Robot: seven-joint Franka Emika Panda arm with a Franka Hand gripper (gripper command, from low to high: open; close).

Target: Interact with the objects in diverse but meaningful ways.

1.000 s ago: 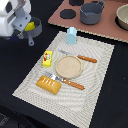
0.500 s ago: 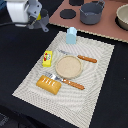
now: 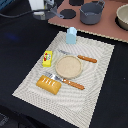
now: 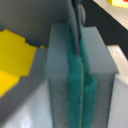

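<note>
My gripper (image 3: 50, 11) hangs at the far edge of the exterior view, over the black table and beside the brown board's corner, well away from the toy foods. In the wrist view its green pads (image 4: 72, 95) press flat together, so the gripper (image 4: 80, 80) is shut with nothing seen between them. On the striped placemat (image 3: 95, 95) lie a golden-brown bread loaf (image 3: 49, 84), a yellow box with a red label (image 3: 47, 58) and a pale blue-and-white milk carton (image 3: 71, 35). A blurred yellow shape (image 4: 15, 57) shows beside the fingers; I cannot tell what it is.
A tan plate (image 3: 68, 66) sits mid-placemat between two pieces of orange-handled cutlery (image 3: 86, 59) (image 3: 72, 84). A grey pot (image 3: 91, 12) and a cream bowl (image 3: 122, 16) stand on the brown board (image 3: 107, 29) at the back.
The arm has moved toward the exterior view's right and farther back, from the far left corner to near the brown board. The toy foods have not moved.
</note>
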